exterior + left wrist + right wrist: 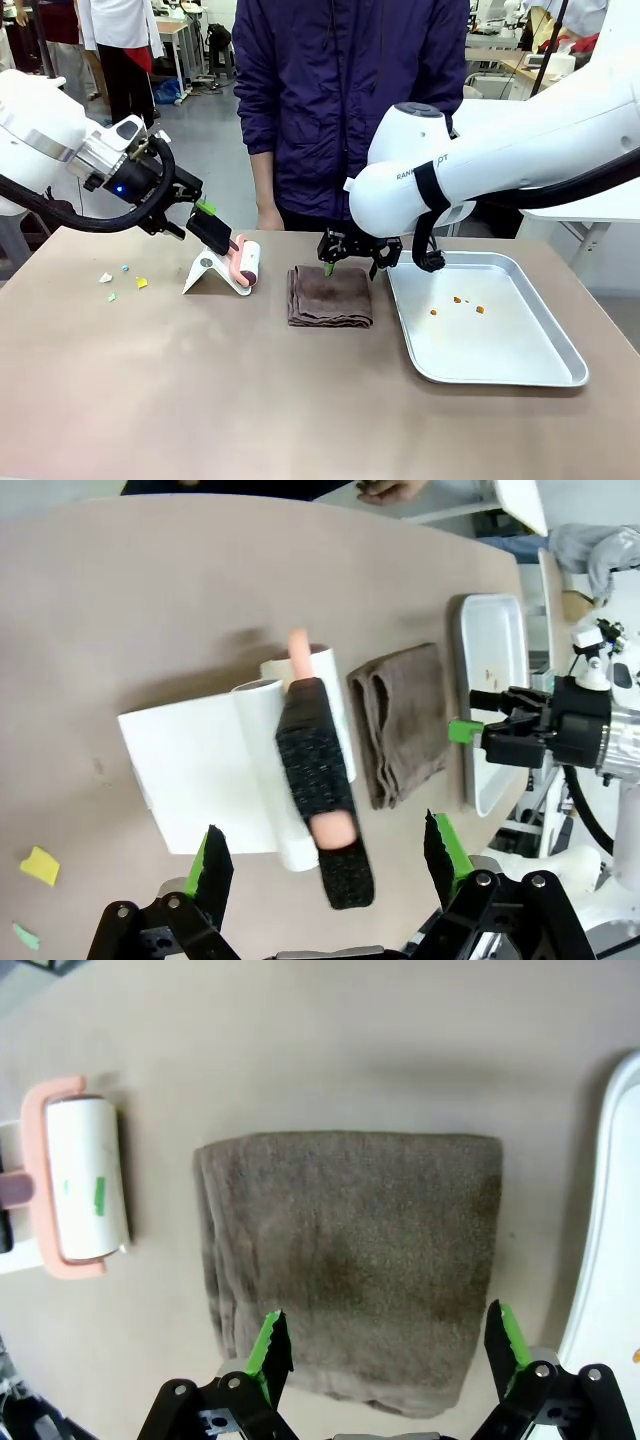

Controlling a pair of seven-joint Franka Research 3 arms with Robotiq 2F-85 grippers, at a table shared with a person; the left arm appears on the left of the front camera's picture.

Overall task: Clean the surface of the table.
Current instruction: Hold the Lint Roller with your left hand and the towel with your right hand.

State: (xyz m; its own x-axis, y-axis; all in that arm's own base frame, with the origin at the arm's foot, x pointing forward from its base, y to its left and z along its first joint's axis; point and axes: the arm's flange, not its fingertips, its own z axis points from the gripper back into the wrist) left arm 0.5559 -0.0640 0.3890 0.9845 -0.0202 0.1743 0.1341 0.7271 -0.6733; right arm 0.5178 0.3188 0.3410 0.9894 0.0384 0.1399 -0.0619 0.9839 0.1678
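1. While scraps (pixel 140 283) of paper lie on the table (pixel 200 400) near its left end, the cleaning looks barely begun to me: from the front, nothing is gathered or wiped yet. My left gripper (pixel 200 222) hangs at the lint roller (pixel 248 262) on its white stand (pixel 205 272). My right gripper (pixel 357 262) hovers over the folded brown towel (pixel 330 297), beside the tray (pixel 500 345), which holds a few crumbs (pixel 458 299). A person (pixel 340 100) stands at the far edge.
2. From my left wrist, my jaws are spread wide with the roller's black handle (pixel 315 770) between them, neither pad touching it.
3. From my right wrist, my jaws are spread above the towel, gripping nothing. Nothing blocks either reach, I judge.
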